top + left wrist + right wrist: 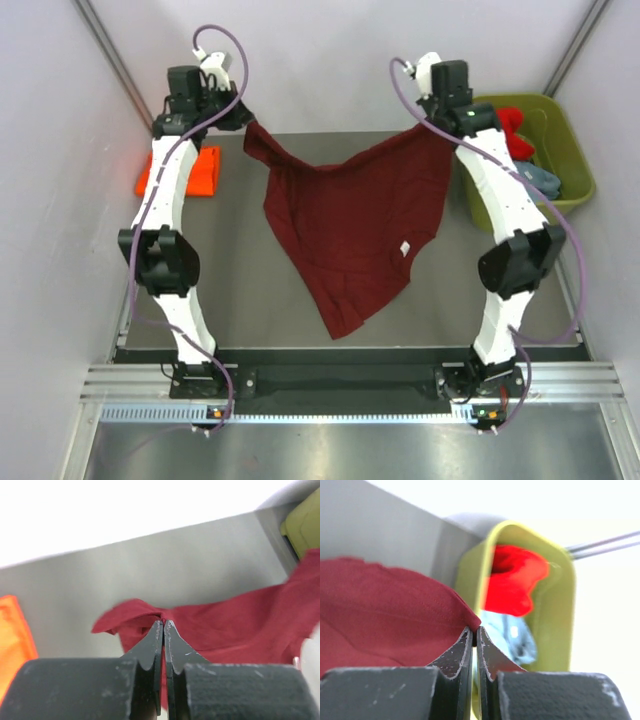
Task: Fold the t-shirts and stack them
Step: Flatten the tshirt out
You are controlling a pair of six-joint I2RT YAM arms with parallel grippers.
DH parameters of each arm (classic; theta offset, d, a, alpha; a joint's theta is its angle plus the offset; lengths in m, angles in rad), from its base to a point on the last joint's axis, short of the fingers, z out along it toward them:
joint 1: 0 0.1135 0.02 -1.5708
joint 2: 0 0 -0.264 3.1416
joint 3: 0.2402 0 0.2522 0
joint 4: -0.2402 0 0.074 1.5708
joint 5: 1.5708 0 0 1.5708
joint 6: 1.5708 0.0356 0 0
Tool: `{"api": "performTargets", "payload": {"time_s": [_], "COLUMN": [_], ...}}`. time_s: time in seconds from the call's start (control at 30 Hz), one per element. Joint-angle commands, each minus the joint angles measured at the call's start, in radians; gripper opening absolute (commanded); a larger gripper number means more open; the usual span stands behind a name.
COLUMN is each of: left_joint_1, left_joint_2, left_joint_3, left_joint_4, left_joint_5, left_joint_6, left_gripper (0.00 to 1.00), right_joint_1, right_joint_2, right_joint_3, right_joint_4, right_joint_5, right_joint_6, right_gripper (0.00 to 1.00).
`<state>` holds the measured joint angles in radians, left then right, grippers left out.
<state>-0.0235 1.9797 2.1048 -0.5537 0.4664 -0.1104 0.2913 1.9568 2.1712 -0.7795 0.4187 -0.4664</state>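
1. While the maroon shirt (350,220) was stretched between both arms, the left gripper (246,122) held its corner at 11 o'clock on the table (240,290). The right gripper (443,126) held the opposite corner at 1 o'clock.
2. In the left wrist view, the left gripper (163,622) had its jaws pressed together. A bunched fold of the maroon shirt (225,620) was pinched at the tips.
3. In the right wrist view, the right gripper (474,628) was likewise clamped narrow. The edge of the maroon shirt (385,615) was caught between the tips.
4. The top edge of the shirt sagged between the two grips. The rest of the cloth spread toward 6 o'clock and tapered to a point near the arm bases.
5. A small white label (405,248) showed on the shirt, right of its centre.
6. The orange shirt (195,170) lay folded flat on the table at 10 o'clock, beside the left arm and apart from the maroon shirt.
7. The green tub (570,150) stood at 2 o'clock, just beyond the right arm.
8. The red shirt (512,125) lay crumpled at the far end of the tub. The grey-blue shirt (545,180) lay on its near side, also inside the tub.
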Motion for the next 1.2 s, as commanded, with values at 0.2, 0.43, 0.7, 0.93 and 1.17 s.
{"api": "performTargets", "payload": {"time_s": [0.2, 0.43, 0.7, 0.93, 1.17], "left_joint_1": [0.002, 0.002, 0.002, 0.008, 0.016], "left_joint_2": [-0.329, -0.505, -0.698, -0.861, -0.93], "left_joint_3": [-0.097, -0.089, -0.054, -0.029, 0.096], "left_joint_4": [-0.089, -0.138, -0.176, -0.233, -0.265], "left_joint_5": [-0.067, -0.123, -0.127, -0.133, -0.212], "left_joint_6": [0.15, 0.176, 0.175, 0.247, 0.239], "left_gripper": [0.0, 0.0, 0.0, 0.0, 0.0], "right_joint_1": [-0.012, -0.014, -0.02, -0.018, -0.02], "right_joint_2": [-0.393, -0.601, -0.815, -1.004, -1.07], "right_joint_3": [-0.1, -0.145, -0.16, -0.064, 0.139], "right_joint_4": [0.085, 0.069, 0.037, -0.055, -0.178], "right_joint_5": [0.091, 0.097, 0.025, -0.03, -0.078], "right_joint_6": [-0.04, 0.002, 0.012, 0.021, 0.074], "right_gripper": [0.0, 0.0, 0.0, 0.0, 0.0]}}
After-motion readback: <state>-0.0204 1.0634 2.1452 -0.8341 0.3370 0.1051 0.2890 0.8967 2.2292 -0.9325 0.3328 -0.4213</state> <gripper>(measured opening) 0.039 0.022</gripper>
